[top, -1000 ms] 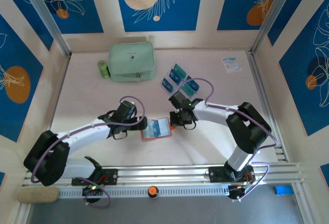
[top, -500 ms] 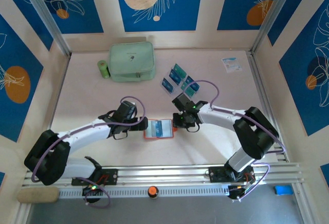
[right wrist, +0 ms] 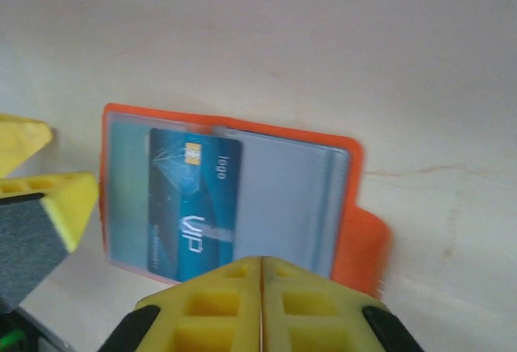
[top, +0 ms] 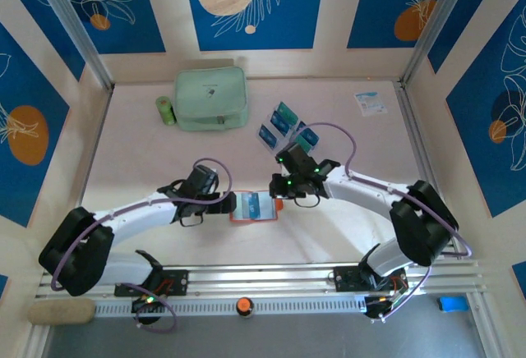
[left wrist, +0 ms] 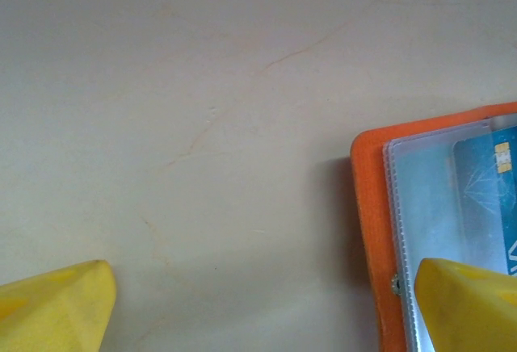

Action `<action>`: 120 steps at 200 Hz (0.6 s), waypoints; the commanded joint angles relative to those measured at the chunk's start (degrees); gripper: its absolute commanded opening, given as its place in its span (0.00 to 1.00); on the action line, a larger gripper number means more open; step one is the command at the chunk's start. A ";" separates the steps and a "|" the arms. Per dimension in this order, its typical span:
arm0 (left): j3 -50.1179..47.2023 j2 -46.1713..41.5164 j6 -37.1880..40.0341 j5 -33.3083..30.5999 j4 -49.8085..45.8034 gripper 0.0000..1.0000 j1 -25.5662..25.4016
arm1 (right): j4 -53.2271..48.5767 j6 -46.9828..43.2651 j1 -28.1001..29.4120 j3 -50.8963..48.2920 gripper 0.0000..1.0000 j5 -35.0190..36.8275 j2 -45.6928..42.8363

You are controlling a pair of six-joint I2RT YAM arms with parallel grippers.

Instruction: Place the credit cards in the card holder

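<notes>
The orange card holder (top: 253, 208) lies open on the table, clear sleeves up. One teal credit card (right wrist: 192, 205) rests across its sleeves, chip end toward the far side. My right gripper (right wrist: 262, 261) is shut and empty, hovering just off the holder's far right corner. My left gripper (left wrist: 262, 287) stands wide open at the holder's left side (top: 228, 204). One of its yellow fingertips (left wrist: 467, 302) sits over the holder's edge (left wrist: 370, 207), and the other rests on bare table. More credit cards (top: 285, 117) stand upright further back.
The cards stand in a clear tiered rack (top: 283, 130) behind the right gripper. A mint-green zip pouch (top: 211, 98) and a small green roll (top: 165, 110) sit at the back left. A white-and-blue leaflet (top: 370, 102) lies at the back right.
The right arm's elbow has swung out to the right and its wrist has turned over the holder's right edge. The holder now lies a little squarer. The left arm has stayed put.
</notes>
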 commanded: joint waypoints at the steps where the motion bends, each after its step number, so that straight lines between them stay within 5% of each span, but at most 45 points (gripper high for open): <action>1: -0.75 1.45 -0.09 0.71 1.26 0.95 -0.56 | 2.97 -0.14 1.51 2.34 0.01 -4.62 3.30; 120: 0.06 5.17 0.63 -2.63 -1.09 0.95 -0.51 | 3.72 -1.29 4.95 5.27 0.00 -3.90 13.54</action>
